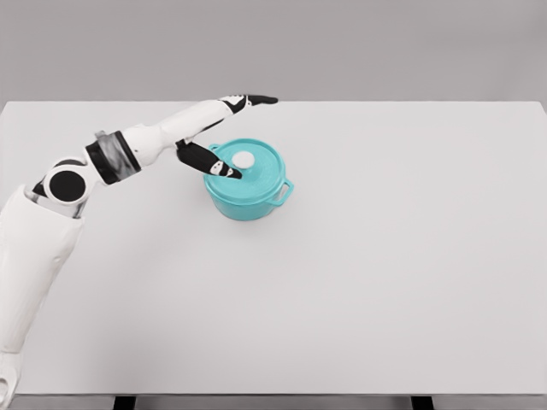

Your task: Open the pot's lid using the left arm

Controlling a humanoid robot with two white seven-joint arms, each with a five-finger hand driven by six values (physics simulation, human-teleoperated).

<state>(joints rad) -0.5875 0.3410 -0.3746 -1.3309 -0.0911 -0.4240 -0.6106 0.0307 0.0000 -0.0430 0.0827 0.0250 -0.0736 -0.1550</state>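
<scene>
White table (359, 282), grey wall behind

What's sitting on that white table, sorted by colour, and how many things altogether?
Teal: 2, the pot and its lid, still on the pot
White: 1, the round knob on the lid
Total: 3, all on the table, with the left hand open beside the lid
</scene>
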